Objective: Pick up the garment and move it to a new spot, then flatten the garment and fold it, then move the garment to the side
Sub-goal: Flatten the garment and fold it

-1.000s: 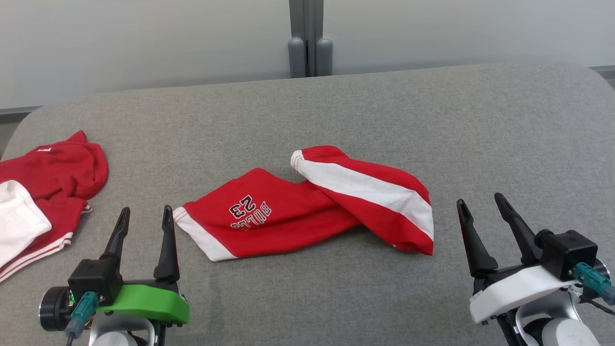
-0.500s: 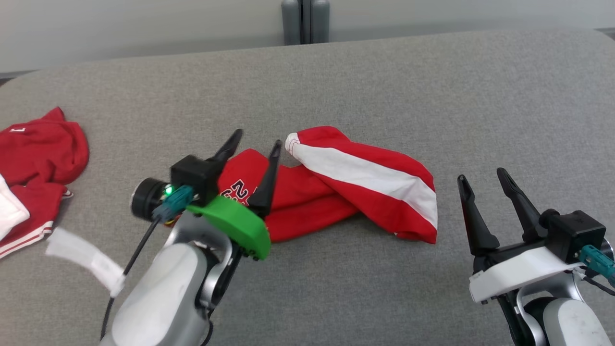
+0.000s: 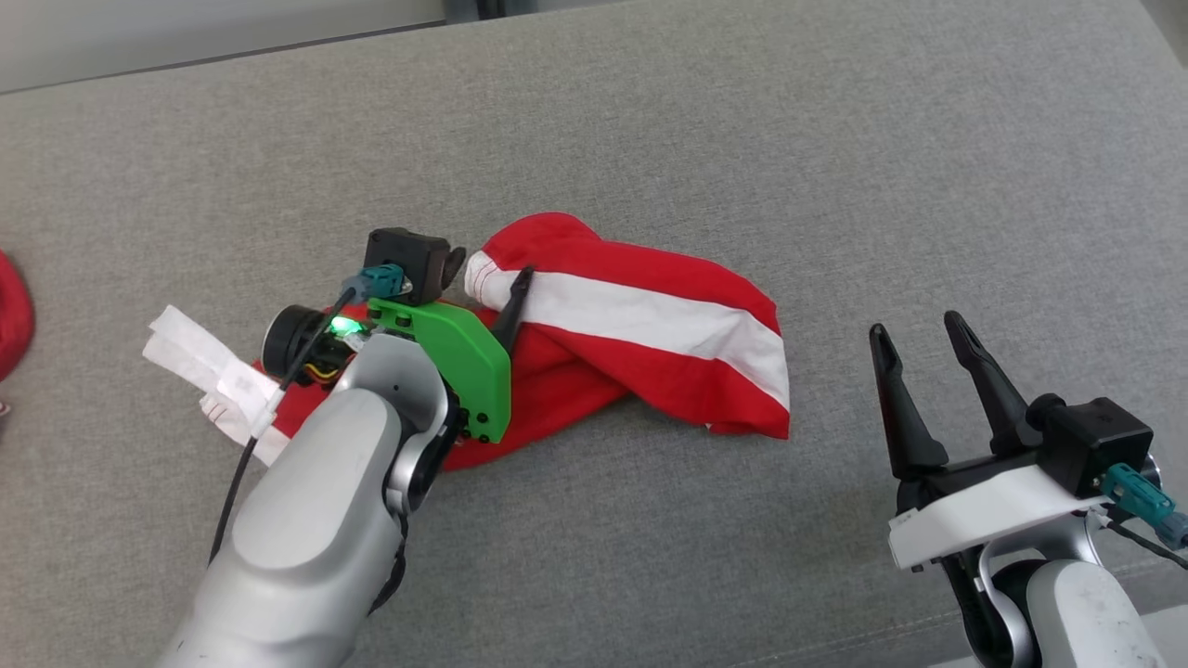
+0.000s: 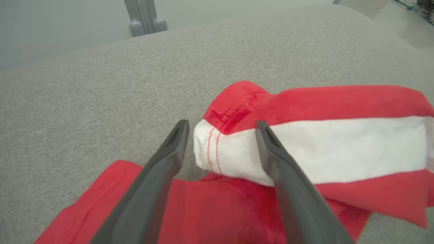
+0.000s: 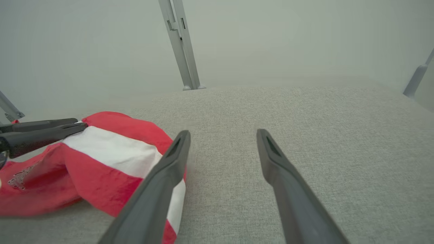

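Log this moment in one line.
left gripper: open, astride white hem of garment | right gripper: open, clear of garment | garment: bunched on table

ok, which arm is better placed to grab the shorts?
Left. The left end effector, open, straddles the white hem of the shorts; the right end effector, also open, hangs over the table beside them.

A grey fabric surface meets a grey post and pale wall, with red cloth at its left edge.
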### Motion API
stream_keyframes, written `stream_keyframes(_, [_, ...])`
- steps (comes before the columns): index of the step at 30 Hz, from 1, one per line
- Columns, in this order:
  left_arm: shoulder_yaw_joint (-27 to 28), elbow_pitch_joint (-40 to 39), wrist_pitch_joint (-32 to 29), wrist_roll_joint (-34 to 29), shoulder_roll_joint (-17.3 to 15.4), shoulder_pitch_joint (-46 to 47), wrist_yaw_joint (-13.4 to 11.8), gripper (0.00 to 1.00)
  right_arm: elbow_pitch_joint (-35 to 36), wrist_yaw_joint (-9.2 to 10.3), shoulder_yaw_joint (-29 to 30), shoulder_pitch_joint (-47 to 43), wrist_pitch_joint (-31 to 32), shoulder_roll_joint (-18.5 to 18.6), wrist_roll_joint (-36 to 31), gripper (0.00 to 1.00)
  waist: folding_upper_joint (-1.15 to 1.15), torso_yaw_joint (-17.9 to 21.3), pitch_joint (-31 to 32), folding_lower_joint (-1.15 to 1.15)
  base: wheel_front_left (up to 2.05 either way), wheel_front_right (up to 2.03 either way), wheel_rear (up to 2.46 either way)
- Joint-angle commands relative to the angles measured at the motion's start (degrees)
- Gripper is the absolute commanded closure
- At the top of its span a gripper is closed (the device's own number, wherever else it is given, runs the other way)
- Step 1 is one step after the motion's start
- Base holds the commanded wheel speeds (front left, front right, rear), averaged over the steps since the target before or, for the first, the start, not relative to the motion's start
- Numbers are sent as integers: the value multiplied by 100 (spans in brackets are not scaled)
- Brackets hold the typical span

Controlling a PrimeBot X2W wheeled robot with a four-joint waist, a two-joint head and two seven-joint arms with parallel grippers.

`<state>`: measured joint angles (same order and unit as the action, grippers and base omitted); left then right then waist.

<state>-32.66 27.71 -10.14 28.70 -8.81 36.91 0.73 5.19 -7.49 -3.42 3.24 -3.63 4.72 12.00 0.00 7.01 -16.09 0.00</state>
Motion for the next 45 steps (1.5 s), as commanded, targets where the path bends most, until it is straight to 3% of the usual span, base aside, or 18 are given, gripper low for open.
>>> stream_keyframes(1, [68,94,-22,82,-30,105,-75,0,-26,0,1,89,-47,-9,25,0,0,94,-91,0,0,0,0])
stream_keyframes(2, [70,195,-105,97,-39,127,-90,0,-41,0,2,101,-54,-16,22,0,0,99,-94,0,0,0,0])
stream_keyframes(3, [80,250,-164,149,-31,127,-93,9,-53,0,4,101,-60,-20,23,0,0,101,-97,0,0,0,0])
stream_keyframes(4, [104,314,-239,184,-15,144,-114,50,-65,0,7,102,-69,-23,22,0,0,98,-101,0,0,0,0])
stream_keyframes(6, [71,386,-385,273,5,142,6,100,-85,0,1,124,-87,-31,28,0,0,93,-102,0,0,0,0])
stream_keyframes(12, [-27,511,-710,453,-17,77,231,100,-128,0,-3,178,-131,-47,35,0,0,76,-122,0,0,0,0])
stream_keyframes(20, [57,227,-202,302,-159,109,110,100,-168,0,82,182,-189,-65,-13,0,0,38,-73,0,0,0,0])
stream_keyframes(28, [399,-814,423,142,-627,-382,-383,100,-57,0,258,49,-161,-36,-90,0,0,-182,79,0,0,0,0])
stream_keyframes(35, [1014,-2356,516,261,-1239,-1807,-1257,100,97,0,438,-63,-72,-43,-146,0,0,-437,126,0,0,0,0])
stream_keyframes(39, [1223,-3025,421,458,-1365,-2676,-1648,100,166,0,471,-57,-28,-44,-164,0,0,-549,105,0,0,0,0])
stream_keyframes(42, [1266,-3189,363,623,-1304,-3120,-1769,100,195,0,433,-13,3,-19,-164,0,0,-576,92,0,0,0,0])
stream_keyframes(45, [1150,-3136,550,812,-1152,-3252,-1487,100,240,0,416,12,32,-5,-174,0,0,-617,83,0,0,0,0])
